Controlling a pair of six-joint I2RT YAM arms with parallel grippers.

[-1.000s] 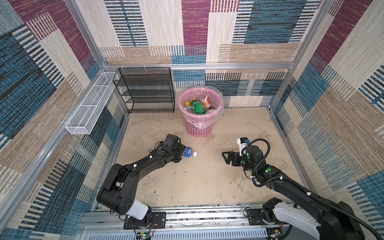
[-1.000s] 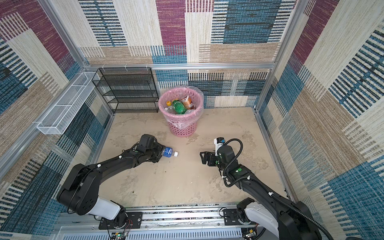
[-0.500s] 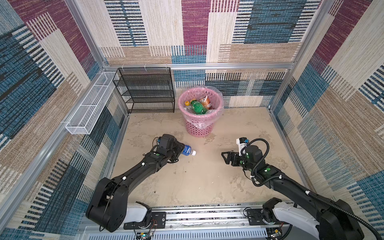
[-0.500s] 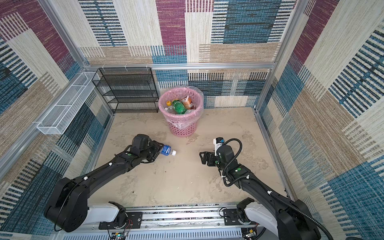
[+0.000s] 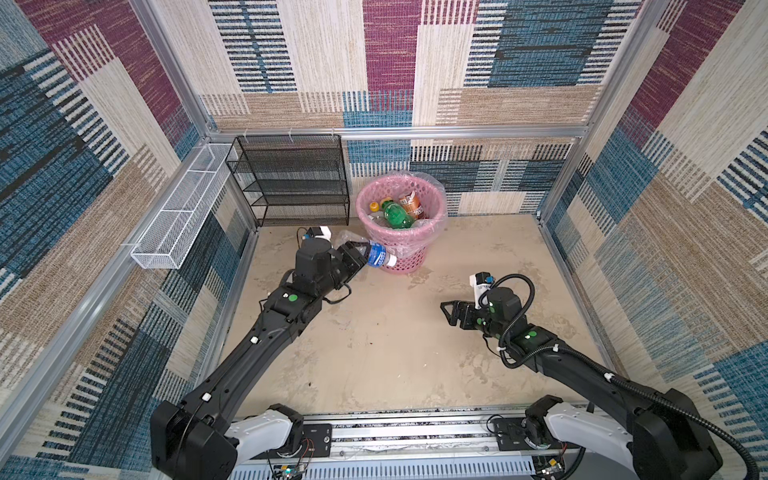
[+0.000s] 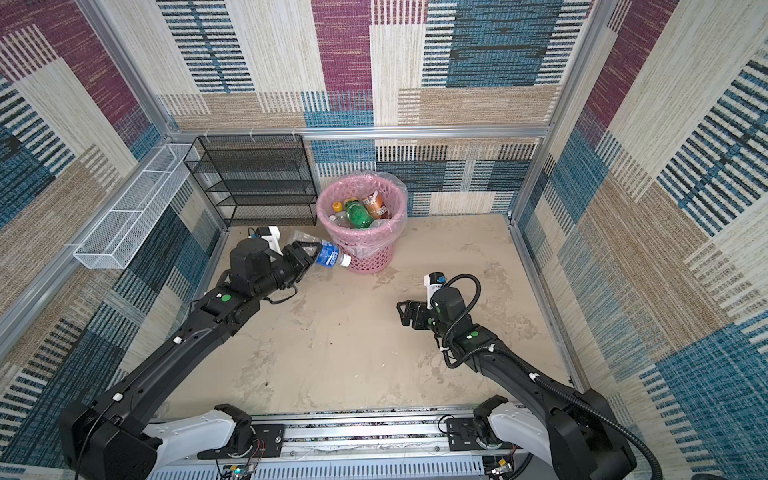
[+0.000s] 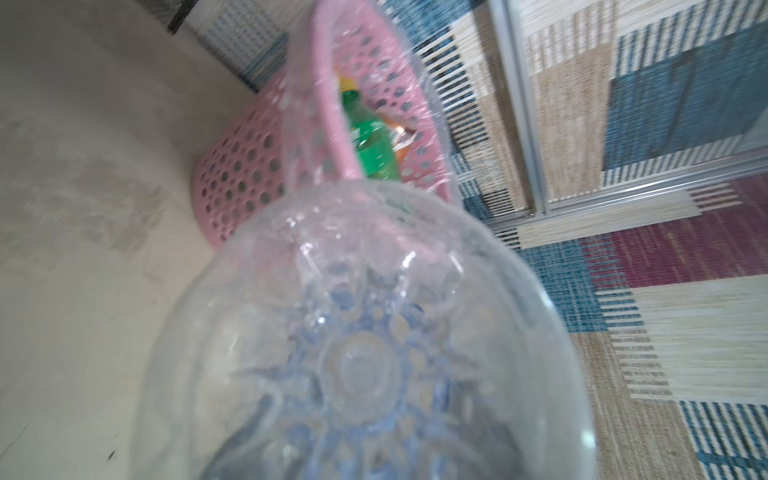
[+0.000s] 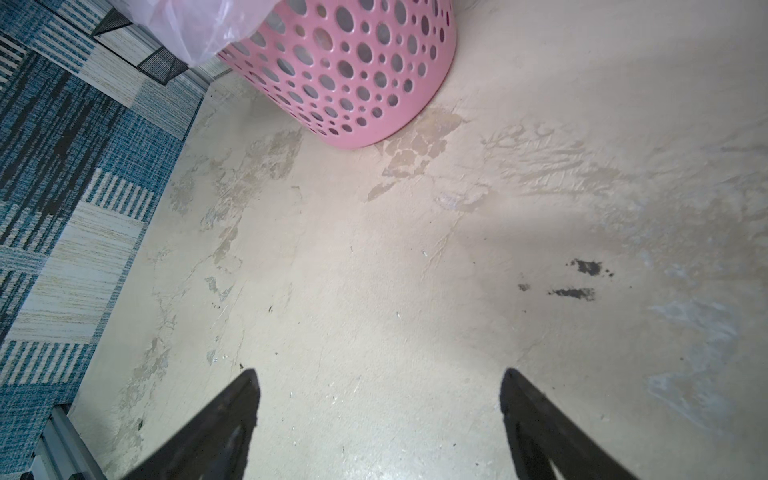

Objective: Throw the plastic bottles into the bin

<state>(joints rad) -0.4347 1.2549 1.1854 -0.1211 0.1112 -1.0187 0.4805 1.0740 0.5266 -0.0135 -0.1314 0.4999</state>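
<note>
Looks nearly done. Already a pile of bottles (image 5: 395, 214) in the pink bin (image 5: 411, 259), far middle. Pinching one clear bottle (image 5: 376, 254) in the left gripper (image 5: 359, 257), just left of the bin, not yet over it. Holding the right gripper (image 5: 451, 313) spread wide, empty.

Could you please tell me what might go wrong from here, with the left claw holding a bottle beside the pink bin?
1. The blue-labelled bottle in the left claw seems short of the pink bin opening; released now, it would likely hit the floor.
2. Its cap is near the loose clear bag, which could snag and tug the bin.
3. The green bottle lies high inside, so a drop might bounce out.
</note>
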